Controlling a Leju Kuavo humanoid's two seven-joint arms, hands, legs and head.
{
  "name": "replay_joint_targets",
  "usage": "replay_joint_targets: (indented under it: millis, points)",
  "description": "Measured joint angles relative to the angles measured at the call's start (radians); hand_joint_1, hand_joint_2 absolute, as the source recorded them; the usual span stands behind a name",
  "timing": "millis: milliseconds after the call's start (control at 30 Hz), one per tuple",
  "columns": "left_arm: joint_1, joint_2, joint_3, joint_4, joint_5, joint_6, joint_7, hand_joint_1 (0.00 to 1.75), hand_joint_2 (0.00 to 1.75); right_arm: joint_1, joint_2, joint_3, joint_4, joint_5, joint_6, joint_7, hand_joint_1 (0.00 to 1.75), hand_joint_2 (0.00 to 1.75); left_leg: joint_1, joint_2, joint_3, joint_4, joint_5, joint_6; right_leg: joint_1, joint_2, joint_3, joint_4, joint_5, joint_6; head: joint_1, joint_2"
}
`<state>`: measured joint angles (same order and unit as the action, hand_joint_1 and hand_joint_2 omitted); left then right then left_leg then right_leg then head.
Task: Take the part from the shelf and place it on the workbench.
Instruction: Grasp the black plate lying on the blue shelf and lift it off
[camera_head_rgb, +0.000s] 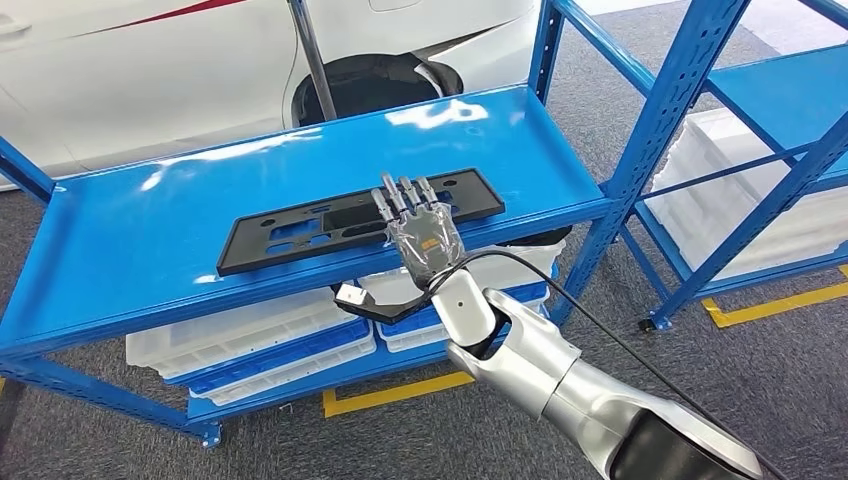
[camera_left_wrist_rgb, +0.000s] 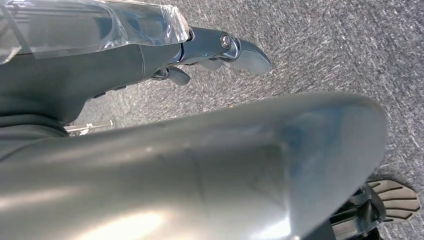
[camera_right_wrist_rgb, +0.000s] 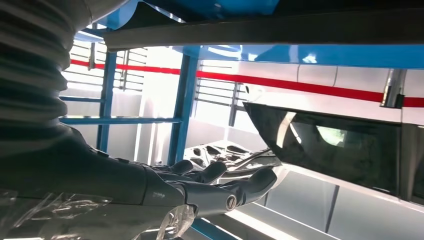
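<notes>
A long black plastic part (camera_head_rgb: 300, 230) with several cut-outs lies flat on the top board of the blue shelf (camera_head_rgb: 130, 260). My right hand (camera_head_rgb: 420, 235) reaches in from the front and lies over the part's right half, fingers stretched forward and slightly apart, gripping nothing. In the right wrist view the same hand (camera_right_wrist_rgb: 210, 185) is stretched out flat with its fingers apart. My left hand (camera_left_wrist_rgb: 150, 55) hangs over grey carpet, fingers extended and holding nothing.
White trays (camera_head_rgb: 250, 335) are stacked on the lower board under the part. A second blue shelf (camera_head_rgb: 770, 90) with white trays (camera_head_rgb: 740, 170) stands to the right. A white car (camera_head_rgb: 150, 60) is behind the shelf. Yellow tape (camera_head_rgb: 390, 395) marks the carpet.
</notes>
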<state>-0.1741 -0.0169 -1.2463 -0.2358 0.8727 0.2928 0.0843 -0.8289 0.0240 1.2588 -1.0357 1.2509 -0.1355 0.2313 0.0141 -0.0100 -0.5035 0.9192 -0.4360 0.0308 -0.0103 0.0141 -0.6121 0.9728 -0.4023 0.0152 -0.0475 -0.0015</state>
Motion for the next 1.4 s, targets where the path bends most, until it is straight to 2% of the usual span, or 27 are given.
replay_joint_targets:
  millis: [100,267,400,733,1200,1233,1333,1367,1400]
  points:
    - [0.000,0.000,0.000,0.000,0.000,-0.001,0.000,0.00,0.00,0.001,0.001,0.005,-0.009,-0.004,0.002,-0.018,0.00,1.75,0.002,0.001,0.000,-0.004,-0.002,-0.004,0.003,-0.001,-0.001,0.000,0.001,-0.005,0.000,0.000]
    - [0.000,0.000,0.000,0.000,0.001,-0.001,0.000,0.00,0.00,0.007,0.010,0.018,-0.020,-0.016,0.010,-0.047,0.00,1.75,0.002,0.001,-0.001,-0.005,0.000,-0.028,0.003,-0.003,-0.001,0.000,0.004,-0.008,0.000,0.000]
    - [0.000,0.000,0.000,0.000,0.003,-0.001,0.005,0.00,0.00,0.016,0.022,0.029,-0.021,-0.023,0.007,-0.066,0.00,1.75,0.001,0.000,-0.002,-0.003,0.000,-0.031,0.002,-0.004,0.000,0.000,0.005,-0.008,0.001,0.000]
    - [0.000,0.000,0.000,0.000,0.000,-0.001,0.006,0.00,0.00,0.038,0.049,0.060,-0.021,-0.055,0.007,-0.127,0.00,1.75,-0.001,0.000,-0.002,-0.001,0.000,-0.031,-0.001,-0.005,0.000,0.000,0.006,-0.007,0.001,0.000]
    - [0.000,0.000,0.000,0.000,-0.003,-0.004,0.003,0.00,0.00,0.046,0.055,0.072,-0.020,-0.081,0.007,-0.126,0.00,1.75,-0.001,0.000,-0.002,-0.001,0.000,-0.031,-0.001,-0.005,0.000,0.000,0.006,-0.007,0.001,0.000]
    - [0.000,0.000,0.000,0.000,-0.004,-0.004,0.003,0.00,0.00,0.046,0.056,0.074,-0.020,-0.082,0.007,-0.126,0.00,1.75,-0.002,0.000,-0.002,0.001,-0.001,-0.029,-0.003,-0.005,0.001,-0.002,0.008,-0.003,0.001,0.000]
    - [0.000,0.000,0.000,0.000,-0.010,-0.004,0.002,0.00,0.00,0.044,0.061,0.075,-0.020,-0.085,0.006,-0.125,0.00,1.75,0.002,0.002,0.019,-0.040,0.019,-0.009,-0.007,-0.005,0.009,-0.018,0.015,0.012,0.000,0.000]
    - [-0.001,-0.001,0.000,0.000,-0.012,-0.004,0.002,0.00,0.00,0.042,0.062,0.076,-0.020,-0.086,0.006,-0.124,0.00,1.75,0.007,0.004,0.034,-0.064,0.031,-0.002,-0.005,-0.004,0.005,-0.004,0.004,0.015,0.000,0.000]
    - [-0.002,-0.002,0.000,0.000,-0.013,-0.004,0.002,0.00,0.00,0.040,0.062,0.076,-0.020,-0.086,0.006,-0.124,0.00,1.75,0.014,0.006,0.046,-0.082,0.040,-0.001,-0.004,-0.004,-0.012,0.036,-0.017,0.018,0.002,0.000]
